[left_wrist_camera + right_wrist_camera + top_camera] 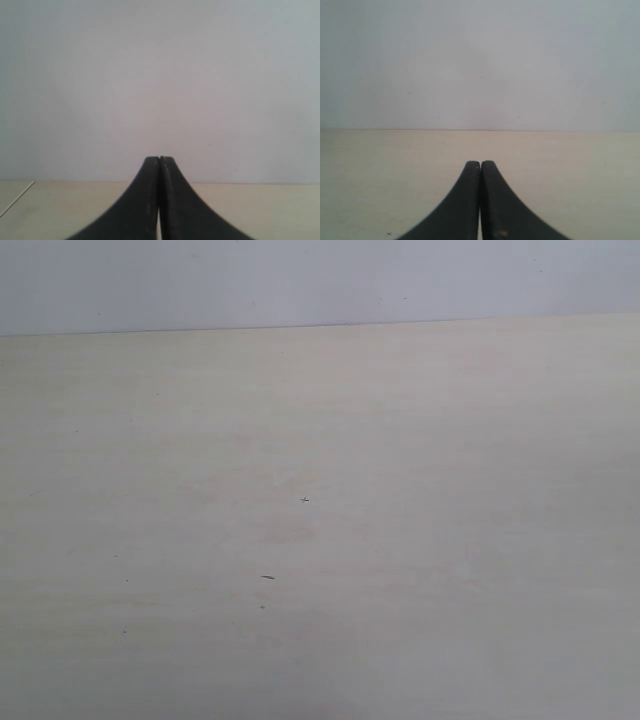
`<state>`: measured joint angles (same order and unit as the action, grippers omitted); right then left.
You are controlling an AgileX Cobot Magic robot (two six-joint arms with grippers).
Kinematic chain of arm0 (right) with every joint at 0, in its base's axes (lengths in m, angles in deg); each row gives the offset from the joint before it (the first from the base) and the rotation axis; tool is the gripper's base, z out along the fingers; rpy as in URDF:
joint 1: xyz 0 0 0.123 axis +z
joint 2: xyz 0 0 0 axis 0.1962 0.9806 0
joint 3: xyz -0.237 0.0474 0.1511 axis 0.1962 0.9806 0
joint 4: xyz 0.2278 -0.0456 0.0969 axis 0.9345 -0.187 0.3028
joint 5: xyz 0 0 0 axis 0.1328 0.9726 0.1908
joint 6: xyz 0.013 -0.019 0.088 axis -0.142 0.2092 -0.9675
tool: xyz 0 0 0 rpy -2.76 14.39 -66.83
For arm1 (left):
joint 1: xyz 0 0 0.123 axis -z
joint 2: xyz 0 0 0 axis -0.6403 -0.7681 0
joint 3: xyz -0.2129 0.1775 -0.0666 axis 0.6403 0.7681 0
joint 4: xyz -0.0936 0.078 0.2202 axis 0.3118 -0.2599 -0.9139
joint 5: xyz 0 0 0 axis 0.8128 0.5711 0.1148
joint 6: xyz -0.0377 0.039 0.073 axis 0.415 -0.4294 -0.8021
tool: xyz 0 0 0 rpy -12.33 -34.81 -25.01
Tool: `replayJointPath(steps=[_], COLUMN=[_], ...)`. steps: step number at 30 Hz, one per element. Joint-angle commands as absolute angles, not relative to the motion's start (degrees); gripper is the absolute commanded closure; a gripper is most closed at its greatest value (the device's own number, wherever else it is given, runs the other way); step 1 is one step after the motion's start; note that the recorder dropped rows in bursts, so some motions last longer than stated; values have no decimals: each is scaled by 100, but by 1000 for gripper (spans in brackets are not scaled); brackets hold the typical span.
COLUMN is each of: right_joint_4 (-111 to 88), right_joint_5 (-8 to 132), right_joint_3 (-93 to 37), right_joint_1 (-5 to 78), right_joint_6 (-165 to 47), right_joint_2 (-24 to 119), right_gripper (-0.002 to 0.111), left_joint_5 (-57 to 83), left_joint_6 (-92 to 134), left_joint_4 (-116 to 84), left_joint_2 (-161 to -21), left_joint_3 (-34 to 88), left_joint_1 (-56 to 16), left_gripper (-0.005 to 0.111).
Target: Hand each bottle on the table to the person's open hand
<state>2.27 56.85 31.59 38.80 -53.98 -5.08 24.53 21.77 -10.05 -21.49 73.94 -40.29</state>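
Note:
The pale beige table [400, 540] fills the exterior view, bare except for a few tiny dark specks. No bottles and no person's open hand show in any view. Neither arm appears in the exterior view. My left gripper [159, 159] is shut, its two black fingers pressed together with nothing between them, pointing over the table [270, 210] toward a plain wall. My right gripper [480, 163] is likewise shut and holds nothing, well above the table [570, 175].
A plain grey-white wall [320, 280] rises behind the table's far edge. A thin dark sliver [268, 577] and a small cross-shaped mark [305, 500] lie on the tabletop.

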Motion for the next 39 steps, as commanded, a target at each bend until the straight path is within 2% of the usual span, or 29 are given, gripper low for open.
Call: replayJointPath(steps=[1, 16, 39], right_joint_4=[196, 196, 196], right_joint_5=[5656, 5656, 5656], right_joint_3=[3186, 3186, 3186], right_joint_1=[3869, 3869, 3869], right_joint_6=[-5382, -5382, -5382], right_joint_2=[-536, -536, -536], right_gripper=[108, 108, 108], left_joint_5=[2102, 2102, 2451], left_joint_6=[2171, 2171, 2171], left_joint_4=[-1009, -1009, -1009], left_joint_2=[-2131, -2131, -2131], left_joint_3=[7846, 8764, 8764], left_joint_1=[-4055, -4055, -4055], left_gripper=[107, 107, 107])
